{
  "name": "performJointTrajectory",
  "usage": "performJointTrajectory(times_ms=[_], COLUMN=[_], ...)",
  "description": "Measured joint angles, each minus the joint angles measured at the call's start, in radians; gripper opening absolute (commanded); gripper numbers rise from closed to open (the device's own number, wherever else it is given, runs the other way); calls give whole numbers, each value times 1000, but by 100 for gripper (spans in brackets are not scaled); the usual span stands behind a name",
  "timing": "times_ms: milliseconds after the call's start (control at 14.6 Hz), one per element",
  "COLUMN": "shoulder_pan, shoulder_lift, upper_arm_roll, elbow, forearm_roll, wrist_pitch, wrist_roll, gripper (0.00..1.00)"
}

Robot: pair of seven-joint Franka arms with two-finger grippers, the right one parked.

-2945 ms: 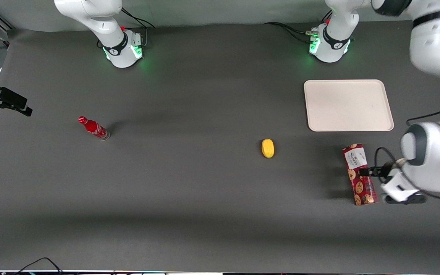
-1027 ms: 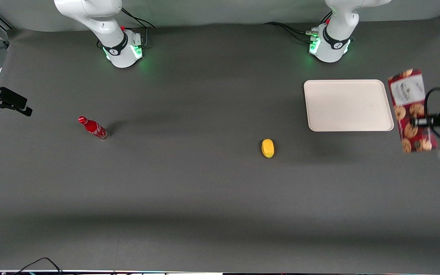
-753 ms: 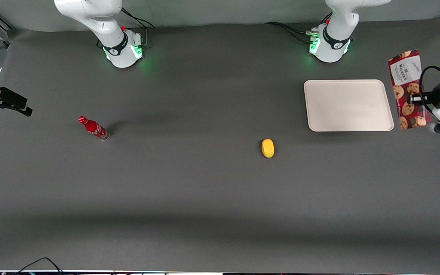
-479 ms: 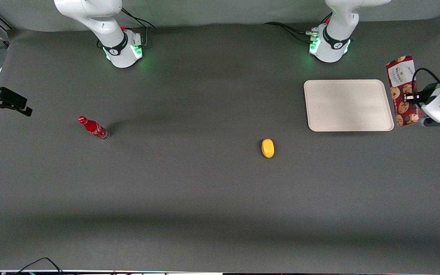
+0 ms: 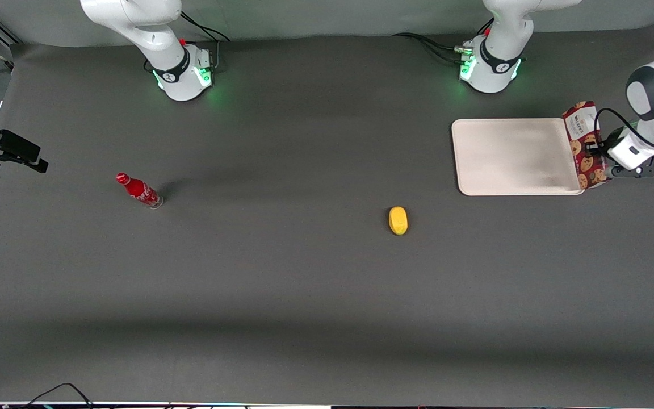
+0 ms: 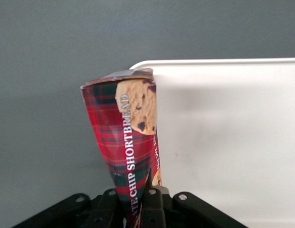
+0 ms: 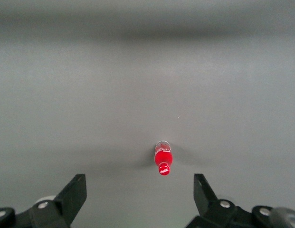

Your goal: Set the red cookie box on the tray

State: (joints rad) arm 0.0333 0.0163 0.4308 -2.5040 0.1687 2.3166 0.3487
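Observation:
The red cookie box (image 5: 583,145), dark red with cookie pictures and a white label patch, hangs in my left gripper (image 5: 592,150) over the tray's edge at the working arm's end of the table. The cream-beige tray (image 5: 511,156) lies flat beside it, with nothing on it. The wrist view shows the box (image 6: 128,142) pinched between the black fingers (image 6: 152,202), tartan side and "CHIP SHORTBREAD" lettering showing, with the tray (image 6: 233,142) under and beside it. The gripper (image 6: 137,209) is shut on the box about midway along its length.
A yellow oval object (image 5: 398,220) lies on the dark table nearer the front camera than the tray. A small red bottle (image 5: 139,191) stands toward the parked arm's end and also shows in the right wrist view (image 7: 163,161).
The gripper lifted the box off the table, carried it away from the front camera beside the tray, then lowered it and moved it in toward the tray's edge.

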Motion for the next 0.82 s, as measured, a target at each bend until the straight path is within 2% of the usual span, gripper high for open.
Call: performJointTrajectory(times_ms=[68,548,822], shoulder_pan=[0,-12,-15], shoulder_lift=[11,29,-50], upper_arm_roll=[12,2,-91], elbow=[-19,8,224], forearm_roll=[0,1,-13], wrist_pitch=[39,50,-275], wrist_roll=[11,20,19], gripper=[100,100,100])
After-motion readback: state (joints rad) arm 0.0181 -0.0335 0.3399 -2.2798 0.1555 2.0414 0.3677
